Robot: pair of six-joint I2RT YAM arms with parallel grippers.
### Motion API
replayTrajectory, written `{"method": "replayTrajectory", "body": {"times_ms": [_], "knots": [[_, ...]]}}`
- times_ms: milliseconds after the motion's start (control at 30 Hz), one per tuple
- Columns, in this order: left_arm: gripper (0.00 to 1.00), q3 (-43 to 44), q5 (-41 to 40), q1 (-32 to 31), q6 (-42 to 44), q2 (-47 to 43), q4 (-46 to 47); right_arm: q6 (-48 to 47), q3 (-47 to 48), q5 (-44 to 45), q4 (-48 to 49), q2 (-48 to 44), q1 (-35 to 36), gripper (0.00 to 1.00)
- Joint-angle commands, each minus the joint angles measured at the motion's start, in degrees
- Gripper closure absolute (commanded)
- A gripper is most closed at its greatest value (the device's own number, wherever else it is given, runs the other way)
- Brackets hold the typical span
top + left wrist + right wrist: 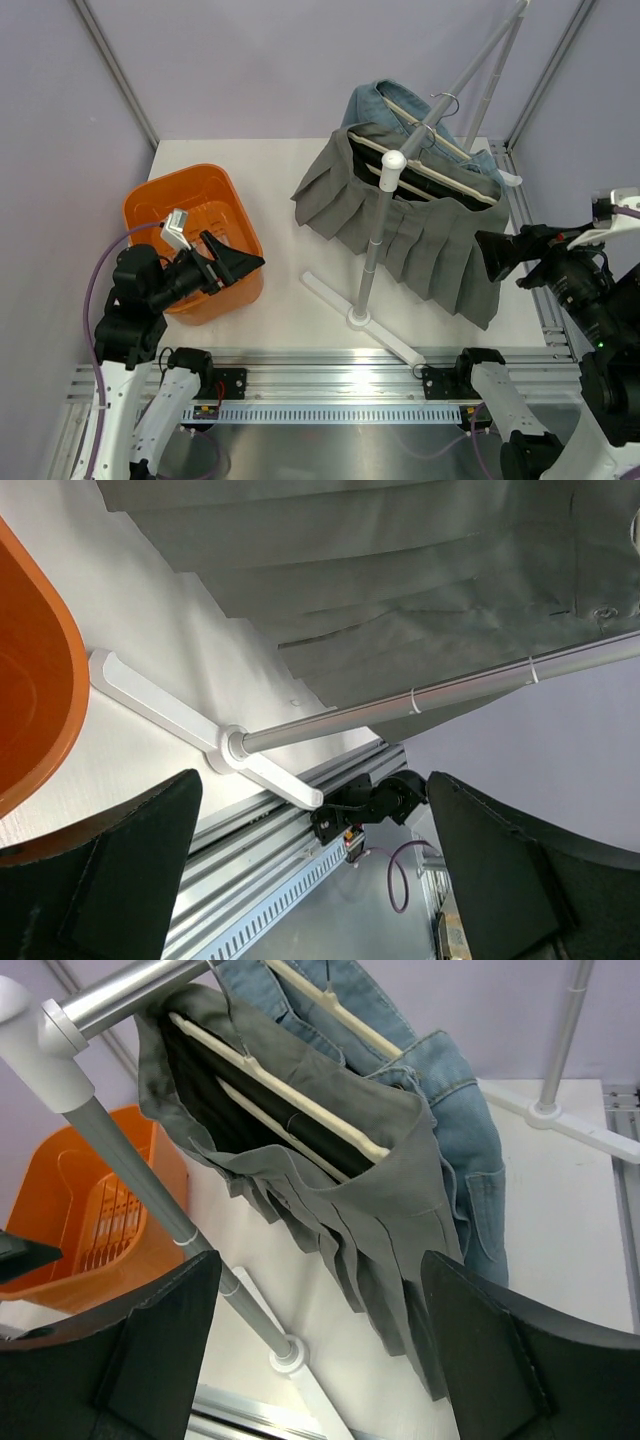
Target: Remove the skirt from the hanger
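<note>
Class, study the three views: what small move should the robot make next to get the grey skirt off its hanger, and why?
Probably ease the right end effector forward to the skirt waistband on the hanger. It is open, faces the skirt and is near it, while the left end effector is by the orange bin, farther off.

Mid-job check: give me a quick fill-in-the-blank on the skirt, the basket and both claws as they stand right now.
1. The pleated skirt on the hanger is ____ in colour.
2. The garment hanging next to it is blue ____.
3. The basket near the left claw is ____.
4. The left claw and the right claw are both ____, holding nothing.

Missing words: grey; denim; orange; open.
</note>
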Motion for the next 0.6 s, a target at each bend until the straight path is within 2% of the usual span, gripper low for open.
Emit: {"method": "replayTrajectory", "body": {"times_ms": [0, 200, 567], "knots": [[0.01, 2.6, 4.8, -0.2, 2.9, 1.5, 3.2, -3.7, 1.1, -3.8, 2.3, 3.9, -0.1, 0.11], [0.01, 3.1, 5.4, -0.2, 4.1, 2.5, 2.8, -6.0, 0.8, -0.4, 3.7, 6.2, -0.1, 0.11], [0.01, 2.5, 5.7, -0.2, 3.9, 3.5, 4.0, -7.3, -6.1, -3.1, 7.1, 5.6, 0.0, 0.14]]}}
